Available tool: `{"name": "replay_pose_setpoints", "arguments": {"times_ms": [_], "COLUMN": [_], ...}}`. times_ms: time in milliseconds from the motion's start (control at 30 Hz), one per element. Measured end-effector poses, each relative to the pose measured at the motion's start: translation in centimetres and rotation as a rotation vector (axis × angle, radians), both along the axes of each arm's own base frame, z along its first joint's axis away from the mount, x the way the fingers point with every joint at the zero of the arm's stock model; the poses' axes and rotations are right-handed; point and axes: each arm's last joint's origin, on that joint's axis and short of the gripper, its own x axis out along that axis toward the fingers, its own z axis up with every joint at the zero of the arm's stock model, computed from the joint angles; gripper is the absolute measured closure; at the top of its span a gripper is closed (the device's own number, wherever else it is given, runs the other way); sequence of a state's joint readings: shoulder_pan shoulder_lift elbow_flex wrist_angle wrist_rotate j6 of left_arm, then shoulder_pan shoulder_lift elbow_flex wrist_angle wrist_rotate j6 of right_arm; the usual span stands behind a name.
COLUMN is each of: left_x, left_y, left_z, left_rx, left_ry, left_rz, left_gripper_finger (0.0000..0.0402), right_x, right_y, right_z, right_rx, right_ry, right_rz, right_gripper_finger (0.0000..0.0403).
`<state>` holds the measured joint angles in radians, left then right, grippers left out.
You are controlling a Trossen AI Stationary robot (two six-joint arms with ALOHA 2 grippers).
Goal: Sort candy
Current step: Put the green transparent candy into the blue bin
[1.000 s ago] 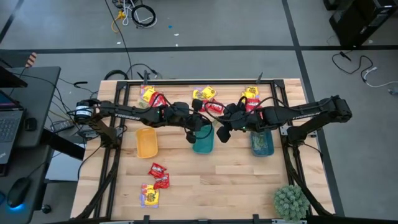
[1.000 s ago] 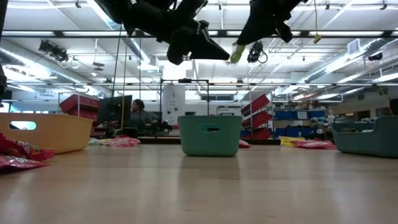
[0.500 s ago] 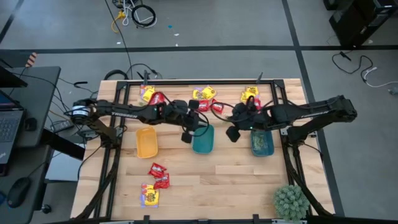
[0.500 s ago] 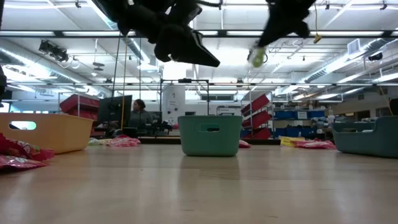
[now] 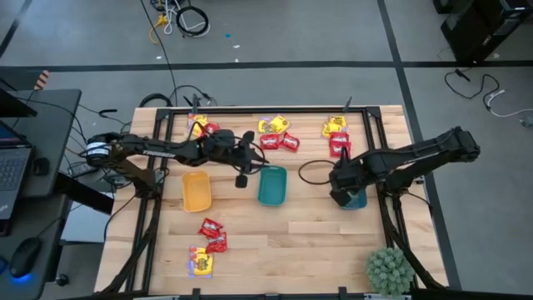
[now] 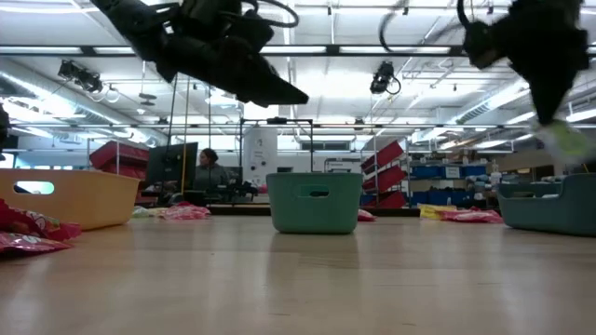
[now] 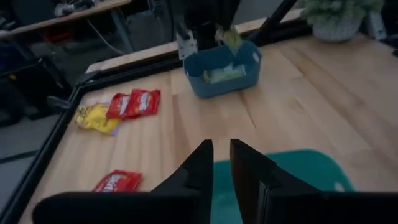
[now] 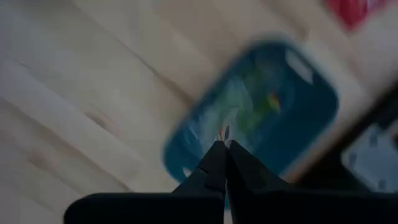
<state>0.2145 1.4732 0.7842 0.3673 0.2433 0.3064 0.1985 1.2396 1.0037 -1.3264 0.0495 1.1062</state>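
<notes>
Right gripper (image 6: 559,140): moved from the middle to over the blue tray (image 5: 356,200), pinching green candy (image 6: 562,141).
Left gripper (image 7: 221,163): empty, slightly apart.

Right claw (image 8: 221,148) pinched, left claw (image 7: 221,155) slightly parted.

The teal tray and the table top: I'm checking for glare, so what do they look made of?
The teal tray looks like moulded matte plastic: even colour, rounded corners, a cut-out handle slot. The table top looks like pale wood planks, with visible grain and seams and a soft sheen.
</notes>
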Motion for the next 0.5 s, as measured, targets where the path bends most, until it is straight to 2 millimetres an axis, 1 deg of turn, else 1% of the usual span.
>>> {"name": "replay_pose_setpoints", "arguments": {"times_ms": [33, 100, 200, 267, 400, 500], "left_x": [-0.2, -1.0, -1.7, -2.2, -2.8, -3.2], "left_y": [0.2, 0.5, 1.0, 1.3, 1.9, 2.2], "left_z": [0.1, -0.2, 0.0, -0.1, -0.9, -1.3], "left_rx": [0.0, -0.017, -0.029, -0.042, -0.067, -0.093], "left_ry": [-0.022, -0.013, -0.051, -0.051, -0.02, -0.014], "left_rz": [0.008, 0.027, 0.055, 0.071, 0.104, 0.126], "left_gripper_finger": [0.0347, 0.0347, 0.0347, 0.0347, 0.0347, 0.0347], "right_x": [-0.2, -0.5, -0.9, -1.0, -1.4, -1.5], "right_y": [0.0, 0.1, 0.0, -0.1, -0.5, -0.7], "right_z": [-0.6, -1.7, -2.9, -3.4, -4.3, -4.5], "right_rx": [0.021, 0.057, 0.078, 0.078, 0.076, 0.076], "right_ry": [0.018, 0.061, 0.095, 0.108, 0.139, 0.151], "right_rz": [-0.013, -0.039, -0.066, -0.088, -0.125, -0.128], "right_gripper_finger": [0.0403, 0.0403, 0.0403, 0.0403, 0.0401, 0.0387]}}
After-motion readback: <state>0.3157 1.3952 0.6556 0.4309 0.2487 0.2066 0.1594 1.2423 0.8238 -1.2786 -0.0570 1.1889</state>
